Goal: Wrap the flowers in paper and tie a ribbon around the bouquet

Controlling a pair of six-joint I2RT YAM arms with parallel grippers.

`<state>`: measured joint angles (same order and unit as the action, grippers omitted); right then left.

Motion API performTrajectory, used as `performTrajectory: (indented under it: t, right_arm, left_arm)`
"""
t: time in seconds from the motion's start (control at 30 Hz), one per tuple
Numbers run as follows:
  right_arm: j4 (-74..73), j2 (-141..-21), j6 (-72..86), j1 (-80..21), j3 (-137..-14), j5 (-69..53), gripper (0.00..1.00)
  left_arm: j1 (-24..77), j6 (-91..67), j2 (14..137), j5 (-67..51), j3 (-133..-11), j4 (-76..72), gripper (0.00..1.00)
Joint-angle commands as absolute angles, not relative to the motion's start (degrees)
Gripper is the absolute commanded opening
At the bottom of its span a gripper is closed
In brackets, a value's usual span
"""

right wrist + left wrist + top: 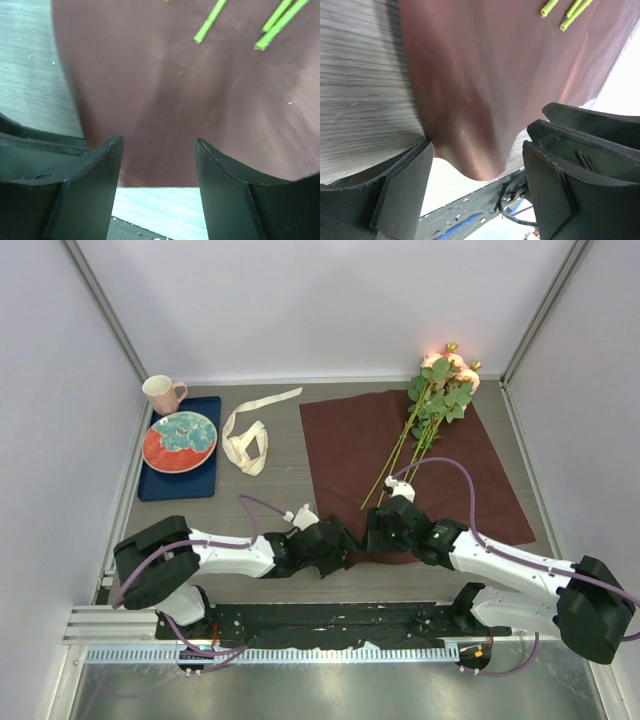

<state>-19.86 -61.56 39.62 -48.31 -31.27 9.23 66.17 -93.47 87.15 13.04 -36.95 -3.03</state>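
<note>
left hand released | right hand released | both low at paper near edge

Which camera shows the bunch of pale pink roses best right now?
The top external view: the whole bunch of pale pink roses with green leaves and long stems lies diagonally on the deep-red paper sheet. Both wrist views catch only cut green stem ends on that paper, no blooms.

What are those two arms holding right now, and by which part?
Nothing. The left fingers and right fingers stand open at the near edge of the red paper; a raised fold sits between the left ones, not pinched.
</note>
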Motion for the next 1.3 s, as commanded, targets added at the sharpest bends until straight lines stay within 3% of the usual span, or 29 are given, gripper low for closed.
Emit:
performTrajectory:
  t: [0.0, 0.13, 0.33, 0.43, 0.53, 0.67, 0.83, 1.27]
  right_arm:
    - [-20.3, -60.57, 41.39, -48.52, -31.3, 12.92, 0.65]
    - [-17.76, -57.13, 42.19, -48.69, -26.55, 11.34, 0.66]
    - [-18.72, -50.82, 41.47, -49.66, -26.1, 13.0, 0.68]
    - [-24.77, -47.82, 48.66, -49.66, -27.15, 20.55, 0.68]
    - [-30.31, -45.44, 53.16, -49.57, -28.47, 24.34, 0.69]
    - [-31.82, -45.17, 54.58, -49.48, -28.39, 25.31, 0.72]
    - [-30.68, -43.86, 53.09, -49.48, -28.74, 26.72, 0.73]
    - [-30.06, -47.45, 45.72, -42.37, -33.39, 25.76, 0.72]
  left_arm:
    - [65.13, -93.09, 93.69, 9.5, -34.63, -5.77, 0.77]
    - [64.07, -89.22, 92.64, 10.72, -34.63, -8.08, 0.54]
    - [63.2, -84.56, 90.26, 10.9, -36.74, -5.36, 0.31]
    - [62.32, -82.01, 89.74, 10.28, -37.53, -5.71, 0.21]
    - [60.91, -79.64, 89.3, 8.53, -38.58, -5.89, 0.17]
    - [58.37, -78.31, 88.77, 4.76, -38.41, -11.22, 0.18]
    - [53.62, -79.1, 91.22, -3.95, -40.07, -17.31, 0.09]
    - [47.47, -79.19, 100.89, -13.7, -54.04, -20.48, 0.08]
